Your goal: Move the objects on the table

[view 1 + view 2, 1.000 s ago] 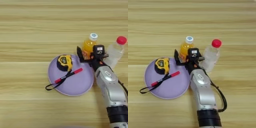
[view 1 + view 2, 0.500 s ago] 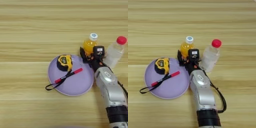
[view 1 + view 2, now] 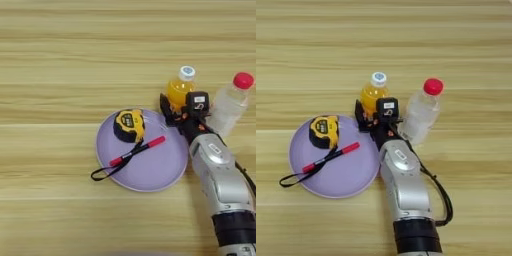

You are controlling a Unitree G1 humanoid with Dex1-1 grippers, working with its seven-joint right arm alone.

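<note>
A rounded silver forearm (image 3: 403, 187) with a black cuff, small white labels and a thin black cable leads to a black two-fingered claw (image 3: 375, 115) with orange touches

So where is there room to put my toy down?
The far table beyond the juice bottle is bare, as is the left side beside the plate. It is crowded around the gripper and clear bottle.

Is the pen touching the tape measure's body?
Cannot tell. In the left eye view, the pen passes close under the tape measure on the plate; neither view shows contact or gap plainly.
</note>
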